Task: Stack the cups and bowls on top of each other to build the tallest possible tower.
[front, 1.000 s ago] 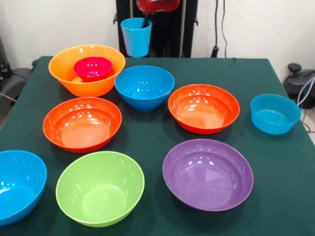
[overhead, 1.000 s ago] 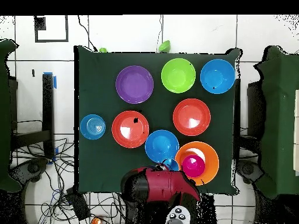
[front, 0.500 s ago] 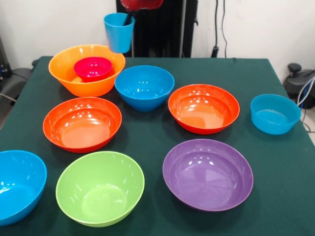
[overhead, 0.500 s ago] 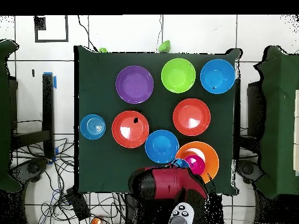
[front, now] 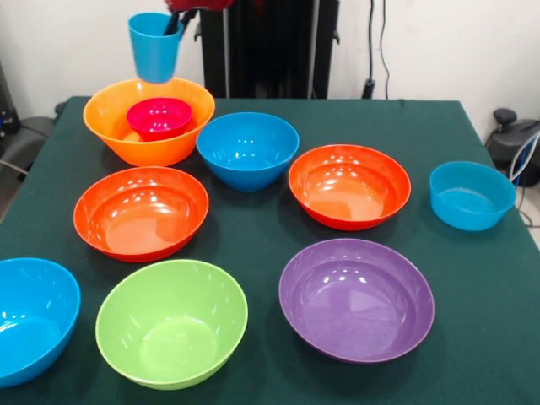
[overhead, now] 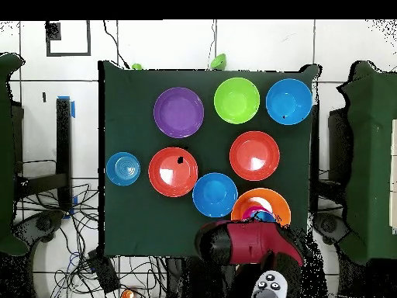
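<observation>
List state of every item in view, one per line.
light-blue tumbler: upright, held in the air above the yellow-orange bowl
claw: shut on the tumbler rim
yellow-orange bowl: on table, holds the magenta bowl
magenta bowl: upright, empty
blue bowl: upright, empty
red-orange bowls: upright, empty
purple bowl: empty
lime bowl: empty
pale-blue bowl: empty

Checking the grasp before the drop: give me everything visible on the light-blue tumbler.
The light-blue tumbler is a plain, glossy plastic cup, taller than wide, tapering slightly toward its base, with no handle. It hangs upright in the air, mouth up, clear of the table. The tool holds it at the rim, one dark finger reaching down inside. In the front view it sits above the far rim of the yellow-orange bowl, behind the small magenta bowl, touching neither. In the overhead view the arm hides most of it.
</observation>
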Motion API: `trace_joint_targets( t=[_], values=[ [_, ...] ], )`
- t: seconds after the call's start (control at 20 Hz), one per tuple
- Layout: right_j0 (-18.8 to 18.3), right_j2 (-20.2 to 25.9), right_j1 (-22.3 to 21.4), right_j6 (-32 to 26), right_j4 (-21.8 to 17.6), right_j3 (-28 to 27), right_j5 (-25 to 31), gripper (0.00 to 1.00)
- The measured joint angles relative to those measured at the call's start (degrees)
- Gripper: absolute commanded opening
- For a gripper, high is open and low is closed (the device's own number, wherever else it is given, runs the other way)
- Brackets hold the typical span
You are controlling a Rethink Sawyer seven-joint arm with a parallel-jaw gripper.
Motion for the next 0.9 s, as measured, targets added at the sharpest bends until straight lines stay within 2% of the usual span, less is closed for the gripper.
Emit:
trace_joint_targets(
  t=[0.25, 0.45, 0.9],
  values=[
    [-3.9, 1.2, 0.1, 0.0, -0.3, -0.2, 0.0, 0.00],
    [-8.4, 3.8, 0.9, 0.0, -0.9, -0.2, -0.6, 0.00],
    [-13.7, 9.3, 3.0, 0.0, -1.7, 0.0, -2.3, 0.00]
  ],
)
